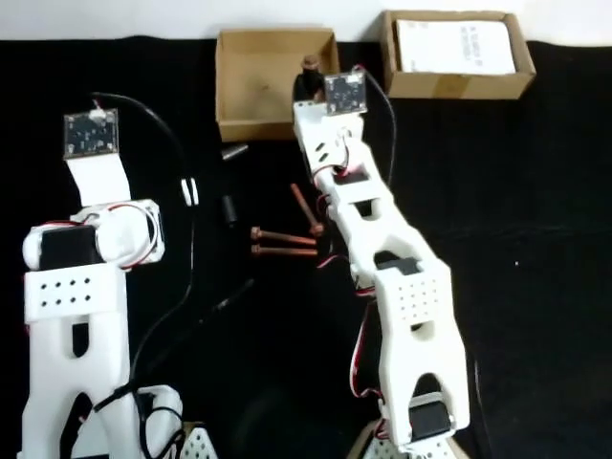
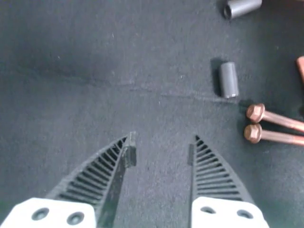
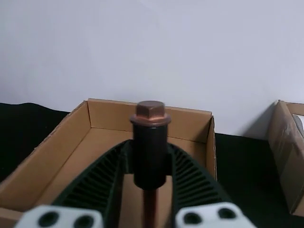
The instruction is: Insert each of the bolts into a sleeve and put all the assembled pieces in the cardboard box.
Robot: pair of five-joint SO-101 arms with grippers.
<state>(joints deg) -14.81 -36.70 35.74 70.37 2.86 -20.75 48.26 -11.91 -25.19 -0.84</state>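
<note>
My right gripper is shut on a black sleeve with a copper bolt through it, held upright with the bolt head on top. In the high view this assembled piece hangs over the right side of the open cardboard box, whose floor looks bare. Three loose copper bolts lie on the black cloth left of the right arm. Two bare grey sleeves lie beyond them. My left gripper stands open well above bare cloth, short of the nearer sleeve and two bolts.
A second cardboard box holding white paper stands at the back right. A black cable loops across the cloth between the arms. A white wall rises behind the table's far edge.
</note>
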